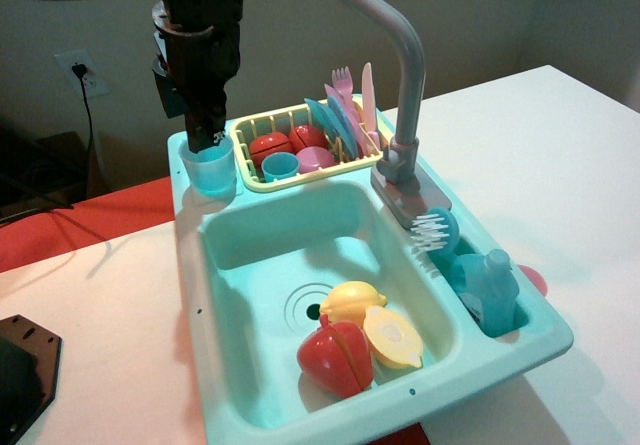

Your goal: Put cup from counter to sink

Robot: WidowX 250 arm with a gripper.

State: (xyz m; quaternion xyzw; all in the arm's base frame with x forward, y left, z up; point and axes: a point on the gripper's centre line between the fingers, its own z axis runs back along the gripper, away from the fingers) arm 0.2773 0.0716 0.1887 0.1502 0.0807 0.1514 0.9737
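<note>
The cup [210, 172], a translucent light-blue tumbler, stands upright on the counter [182, 155] at the back left corner of the toy sink unit. My black gripper [206, 130] comes down from above, with its fingertips at the cup's far rim. The fingers read as one dark mass, so I cannot tell whether they grip the rim. The sink [255, 235] is the deep teal basin in front of the cup. It holds a yellow lemon [352, 300], a lemon half [393, 337] and a red toy fruit [335, 358].
A yellow dish rack [300, 150] with plates, cutlery, a small teal cup [279, 166] and red toys stands right of the cup. The tall grey faucet [400, 85] rises behind the basin. A brush [436, 231] and a blue soap bottle [492, 287] sit at the right.
</note>
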